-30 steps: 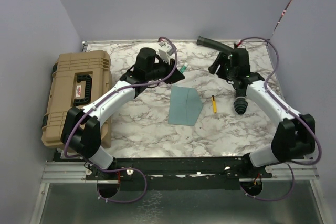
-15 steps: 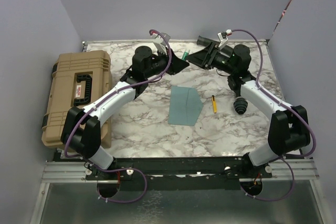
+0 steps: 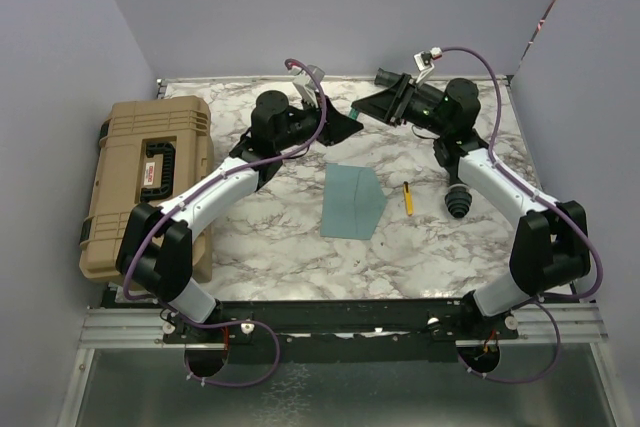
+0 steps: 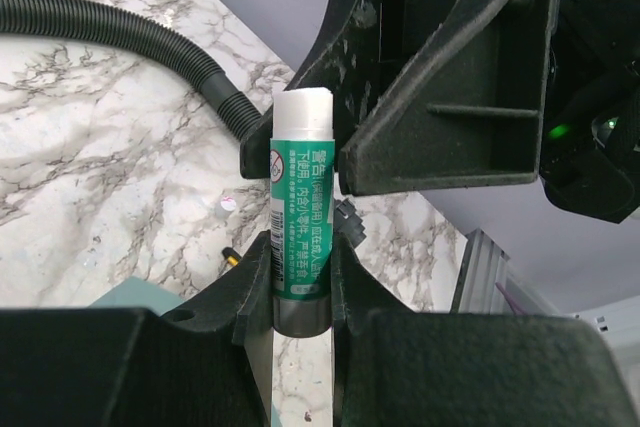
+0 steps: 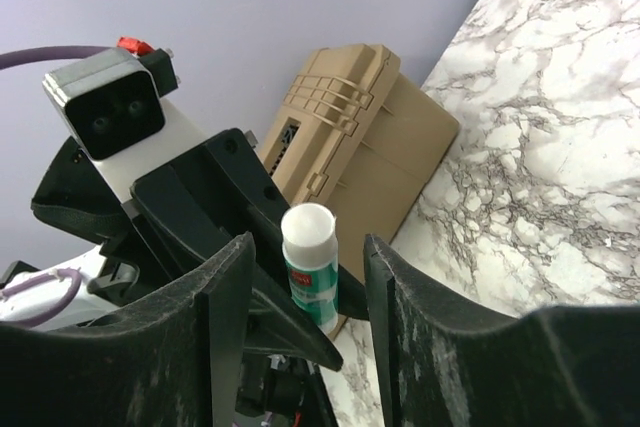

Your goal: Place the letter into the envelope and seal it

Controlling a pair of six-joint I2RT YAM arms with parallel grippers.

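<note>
Pinches a green glue stick [image 4: 300, 197] in the left tool [image 4: 300, 259] near the counter's [image 3: 280, 237] far edge, right tool [image 5: 303, 257] spread around its white top.

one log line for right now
left gripper: shut on glue stick base | right gripper: open, straddling its white top | envelope: flat on table, untouched | letter: not in view

Lab test cell: plain walls [image 3: 300, 7], marble-print tabletop [image 3: 290, 237], aluminium rail [image 3: 120, 325]
</note>
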